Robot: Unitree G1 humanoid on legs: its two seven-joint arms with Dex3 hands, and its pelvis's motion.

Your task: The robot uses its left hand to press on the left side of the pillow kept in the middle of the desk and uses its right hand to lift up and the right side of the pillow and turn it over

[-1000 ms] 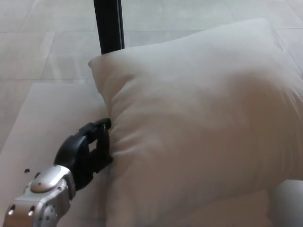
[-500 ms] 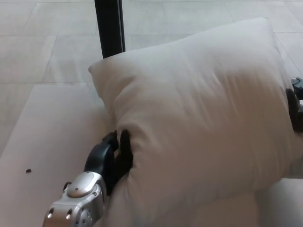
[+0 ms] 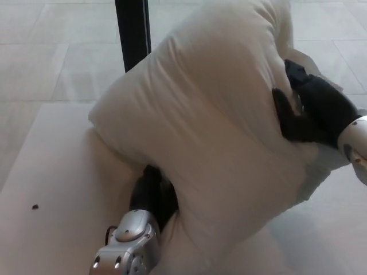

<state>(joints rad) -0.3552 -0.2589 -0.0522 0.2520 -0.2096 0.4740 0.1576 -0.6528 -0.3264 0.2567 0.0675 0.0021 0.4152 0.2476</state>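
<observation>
A plain indoor room, more like a lab or test space than a furnished home: the floor of large pale grey tiles (image 3: pixel 63 63) with thin joints runs bare behind a smooth, pale pinkish-white worktop (image 3: pixel 51 172), and a single black upright post (image 3: pixel 133 31) stands on the tiles just past the worktop's far edge
</observation>
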